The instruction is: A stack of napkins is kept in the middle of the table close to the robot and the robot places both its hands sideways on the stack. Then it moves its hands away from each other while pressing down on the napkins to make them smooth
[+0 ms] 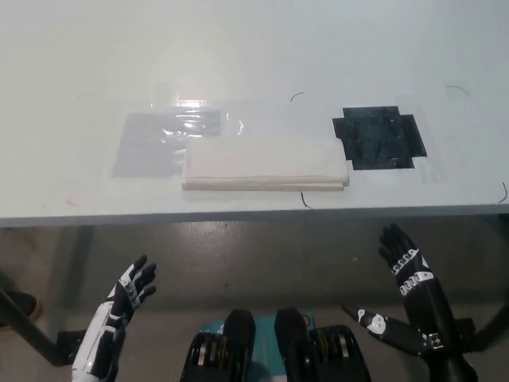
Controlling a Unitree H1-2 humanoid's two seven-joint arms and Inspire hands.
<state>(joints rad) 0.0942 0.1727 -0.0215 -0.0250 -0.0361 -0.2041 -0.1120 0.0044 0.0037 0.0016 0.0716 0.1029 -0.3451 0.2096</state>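
Observation:
A flat white stack of napkins [265, 163] lies near the front edge of the white table [254, 56], about in the middle. Both hands hang below the table edge, apart from the napkins. My white left hand [127, 294] is at the lower left, open with fingers spread and pointing up. My black right hand [406, 274] is at the lower right, also open, fingers pointing up toward the table edge. Neither hand holds anything.
A clear plastic sheet [163, 139] lies on the table left of and behind the napkins. A black taped patch [378, 137] is stuck on the table to the right of the stack. The grey floor shows below the table edge.

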